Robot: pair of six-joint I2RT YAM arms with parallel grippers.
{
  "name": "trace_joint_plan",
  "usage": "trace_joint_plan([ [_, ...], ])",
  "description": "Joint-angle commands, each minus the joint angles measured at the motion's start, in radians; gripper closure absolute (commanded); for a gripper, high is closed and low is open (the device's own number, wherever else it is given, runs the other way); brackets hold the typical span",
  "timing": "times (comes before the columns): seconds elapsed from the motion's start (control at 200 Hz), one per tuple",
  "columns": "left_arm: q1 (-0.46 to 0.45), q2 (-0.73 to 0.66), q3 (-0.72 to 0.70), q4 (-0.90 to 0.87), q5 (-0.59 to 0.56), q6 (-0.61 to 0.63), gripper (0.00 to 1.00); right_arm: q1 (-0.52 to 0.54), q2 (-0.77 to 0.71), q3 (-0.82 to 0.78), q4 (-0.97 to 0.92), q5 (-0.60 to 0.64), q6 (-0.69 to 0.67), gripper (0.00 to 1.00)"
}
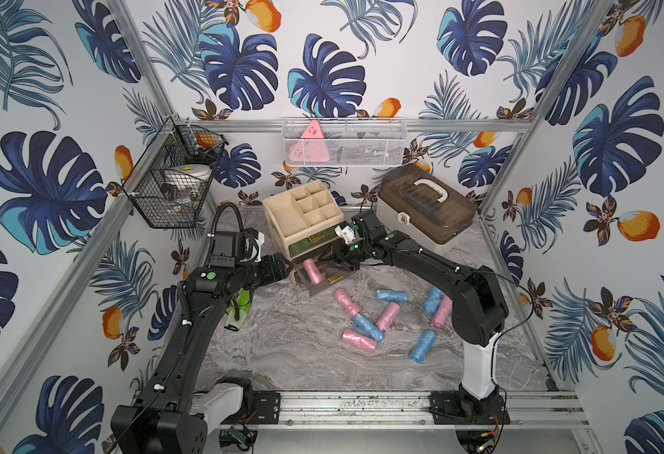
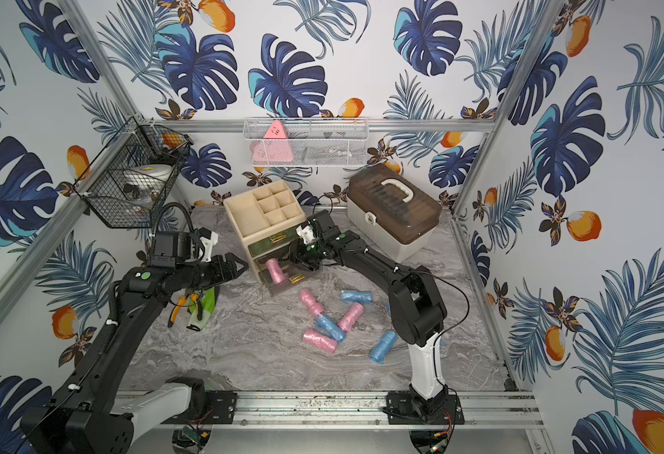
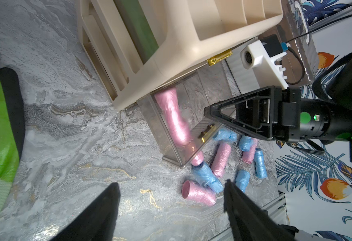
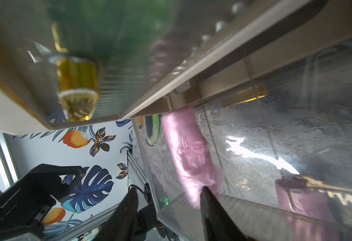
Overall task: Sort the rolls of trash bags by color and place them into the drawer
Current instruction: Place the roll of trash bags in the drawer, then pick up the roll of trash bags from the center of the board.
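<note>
A cream organizer (image 1: pixel 303 212) has its lower clear drawer (image 1: pixel 322 287) pulled out. One pink roll (image 1: pixel 311 271) (image 3: pixel 174 116) (image 4: pixel 188 150) lies inside it, blurred. My right gripper (image 1: pixel 334 260) (image 4: pixel 169 188) hangs over the drawer's front with its jaws apart and nothing between them; the pink roll is just past one fingertip. My left gripper (image 2: pixel 244 266) (image 3: pixel 171 183) hovers open and empty to the left of the organizer. Several pink rolls (image 1: pixel 359 341) and blue rolls (image 1: pixel 391 296) lie loose on the marble table in front of the drawer.
A green work glove (image 1: pixel 240 308) and pliers (image 2: pixel 181 304) lie under my left arm. A brown-lidded case (image 1: pixel 426 208) stands behind my right arm. A black wire basket (image 1: pixel 173 177) and a white one (image 1: pixel 344 145) hang on the walls.
</note>
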Motion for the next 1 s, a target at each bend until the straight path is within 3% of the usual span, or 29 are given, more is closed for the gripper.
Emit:
trace_joint_plan([
  [0.0, 0.002, 0.001, 0.011, -0.003, 0.006, 0.011, 0.18, 0.001, -0.016, 0.004, 0.001, 0.003, -0.012, 0.47],
  [0.25, 0.004, -0.001, 0.02, -0.01, 0.001, 0.014, 0.18, 0.0, -0.106, -0.016, -0.112, 0.086, -0.132, 0.47],
  [0.52, 0.004, -0.001, 0.027, -0.013, 0.003, 0.016, 0.18, -0.006, -0.27, -0.125, -0.305, 0.326, -0.294, 0.47],
  [0.766, 0.004, 0.003, 0.01, 0.003, 0.006, 0.01, 0.18, -0.024, -0.401, -0.311, -0.34, 0.435, -0.275, 0.49],
  [0.996, 0.004, -0.004, 0.002, 0.005, 0.009, 0.012, 0.18, -0.031, -0.489, -0.506, -0.342, 0.463, -0.232, 0.51],
])
